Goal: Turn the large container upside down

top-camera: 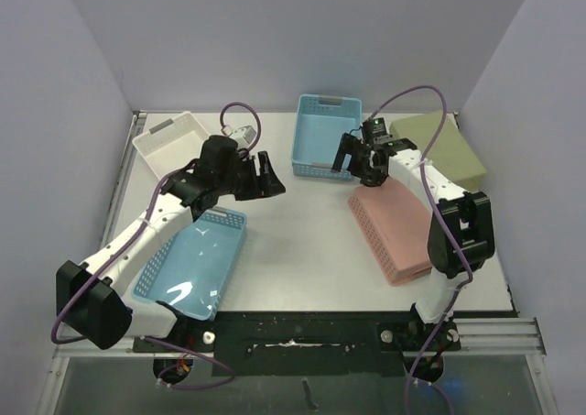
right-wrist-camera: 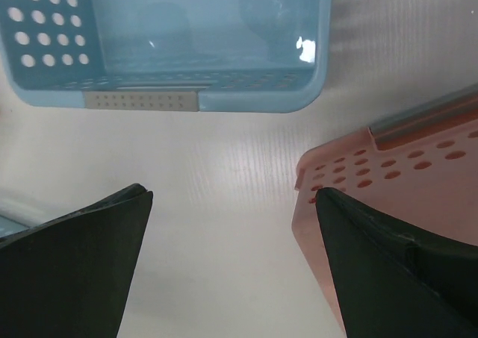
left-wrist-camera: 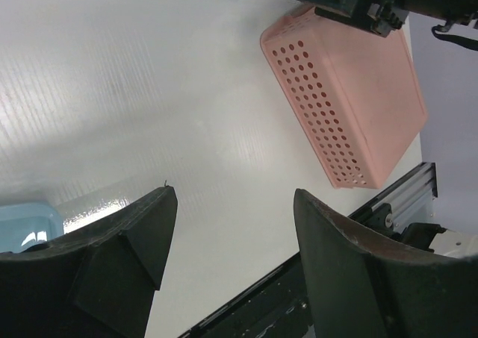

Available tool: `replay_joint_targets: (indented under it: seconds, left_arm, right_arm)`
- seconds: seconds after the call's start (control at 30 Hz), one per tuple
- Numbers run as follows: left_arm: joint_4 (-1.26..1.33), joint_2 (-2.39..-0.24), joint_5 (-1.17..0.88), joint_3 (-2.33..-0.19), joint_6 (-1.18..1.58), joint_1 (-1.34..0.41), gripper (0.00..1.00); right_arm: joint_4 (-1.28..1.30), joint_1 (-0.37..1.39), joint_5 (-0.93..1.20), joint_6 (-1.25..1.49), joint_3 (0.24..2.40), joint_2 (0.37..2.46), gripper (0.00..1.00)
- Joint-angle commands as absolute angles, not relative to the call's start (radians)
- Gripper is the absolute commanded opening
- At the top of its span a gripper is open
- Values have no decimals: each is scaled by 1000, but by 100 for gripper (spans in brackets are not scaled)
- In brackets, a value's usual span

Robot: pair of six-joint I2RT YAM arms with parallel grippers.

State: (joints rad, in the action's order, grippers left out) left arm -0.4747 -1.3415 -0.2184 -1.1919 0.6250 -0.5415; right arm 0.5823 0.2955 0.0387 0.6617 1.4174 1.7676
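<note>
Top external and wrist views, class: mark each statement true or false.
1. The pink basket lies bottom up. True.
2. The right fingers are shut on the pink basket. False: they are open.
3. The small blue basket stands with its opening up. True.
4. The white basket sits at the table's near right corner. False: it sits at the far left.
5. The left fingers hold the white basket. False: they are open and empty.

On my feed, a white basket (top-camera: pixel 169 140) sits at the desk's (top-camera: pixel 302 241) far left corner and an olive-green box (top-camera: pixel 449 145) at the far right corner. I see a small blue perforated basket (top-camera: pixel 325 133) upright mid far edge, and a long light-blue tray (top-camera: pixel 197 268) upright along the left edge.
</note>
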Motion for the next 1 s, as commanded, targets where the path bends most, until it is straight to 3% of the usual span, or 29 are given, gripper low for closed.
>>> replay_joint_targets:
  seconds: [0.0,0.3,0.5,0.77,0.97]
  left_arm:
    - [-438,-1306,-246,-1183,617,-540,63]
    - [-409,-1339,-270,-1177,616,-540,63]
    - [-390,-1367,-279,-1181,620,-541,63]
    - [-402,-1356,-256,-1164,616,-538,63]
    - [-406,-1362,-235,-1167,621,-539,63]
  right_arm:
    - [585,293,20,662,1395,1800,98]
    - [618,267,-72,715,1069,1464,98]
    - [596,409,-40,715,1049,1306,97]
    - [595,639,-76,812,924,1347,98]
    - [709,505,-248,821,901,1349,98]
